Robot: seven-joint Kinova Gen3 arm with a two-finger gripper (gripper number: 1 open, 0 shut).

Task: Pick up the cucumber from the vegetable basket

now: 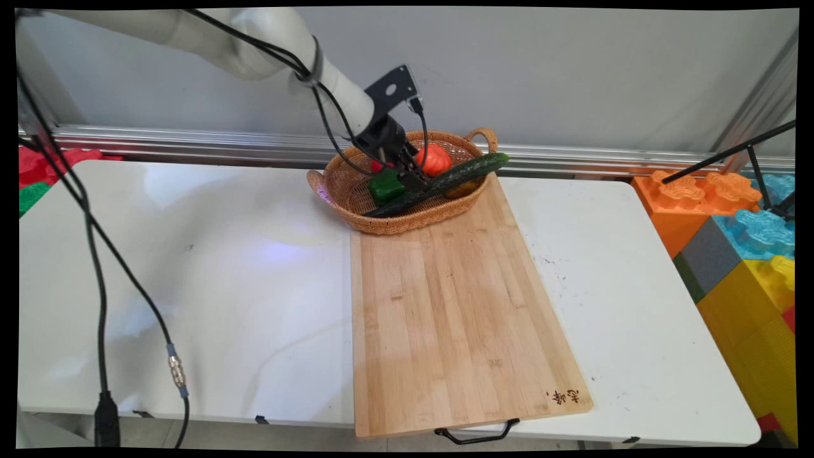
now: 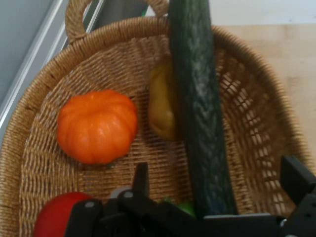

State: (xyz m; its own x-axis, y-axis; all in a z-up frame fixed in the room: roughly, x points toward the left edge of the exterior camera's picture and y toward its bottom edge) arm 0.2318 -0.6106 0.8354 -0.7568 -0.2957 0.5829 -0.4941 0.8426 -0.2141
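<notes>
White table [image 1: 191, 286], near side: wooden board [image 1: 451, 305], bare, handle toward the camera.
At board's far end, wicker basket [image 1: 407, 224]; cucumber [image 1: 458, 175] laid slantwise inside, one end over the rim. Gripper [image 1: 410, 178] low over its middle, jaws wide, one finger each side, no contact evident. Alongside: green pepper [image 1: 386, 186], orange pumpkin [image 1: 435, 159], yellowish piece [image 2: 160, 106], red fruit [image 2: 57, 215]. Cucumber judged stiff, smooth, probably slippery, fairly light; best taken across the middle for balance. Grey wall [image 1: 572, 63] behind.

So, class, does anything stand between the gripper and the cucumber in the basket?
Nothing visible does. The cucumber lies uppermost, slanting across the wicker basket, and the open gripper straddles it, one finger on each side.
</notes>
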